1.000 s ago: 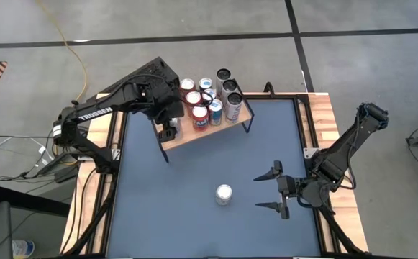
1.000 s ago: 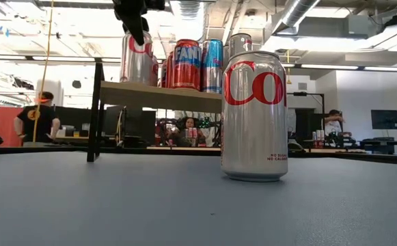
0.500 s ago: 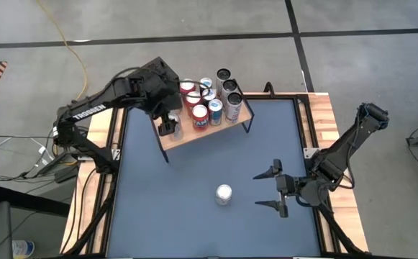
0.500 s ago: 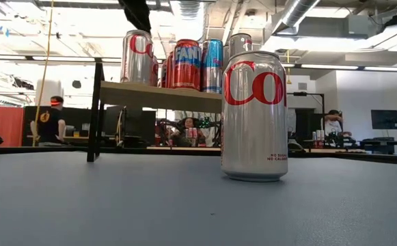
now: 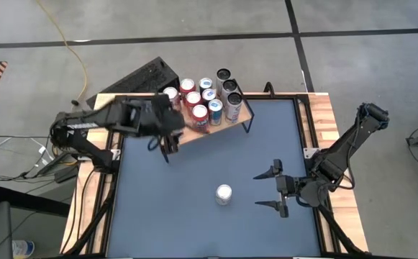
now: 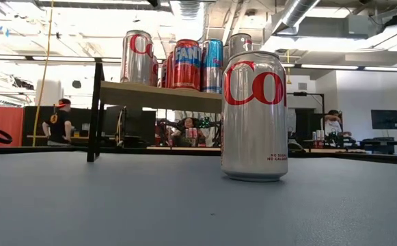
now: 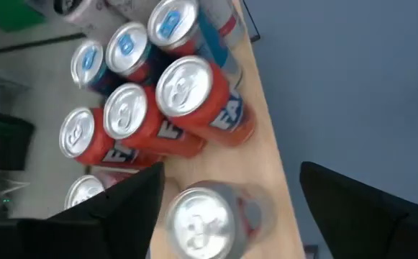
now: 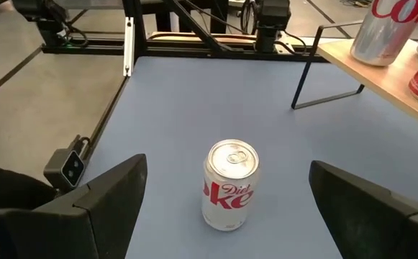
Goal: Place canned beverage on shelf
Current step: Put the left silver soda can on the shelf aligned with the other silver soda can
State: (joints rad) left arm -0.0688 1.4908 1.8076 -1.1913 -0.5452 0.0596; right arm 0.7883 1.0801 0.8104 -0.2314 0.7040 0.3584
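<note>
A silver Diet Coke can [image 5: 224, 194] stands upright and alone near the middle of the blue table [image 5: 194, 216], well apart from the shelf [image 5: 212, 129] at the far side. The shelf's wooden board already carries a cluster of cans [image 5: 205, 99], red, blue and silver, with one silver can [image 7: 203, 221] at its left end.

The right claw [image 5: 272, 191] waits just right of the lone can, fingers spread wide and holding nothing, aimed at it. The left claw [image 5: 167, 140] hovers over the shelf's near left corner; its fingers are parted around empty space above the silver can there.

The can looks rigid if full but thin-walled, smooth and probably slippery; a moderate squeeze across the mid-body, below the rim, seems the safest hold. Pinching too high might tip it, and too hard could dent it.

The table top is flat and matte, bordered by wood rails. Beyond it lies an open workshop with desks, monitors and bright ceiling lights; a person [image 6: 59, 123] stands at the far left, others farther back.
</note>
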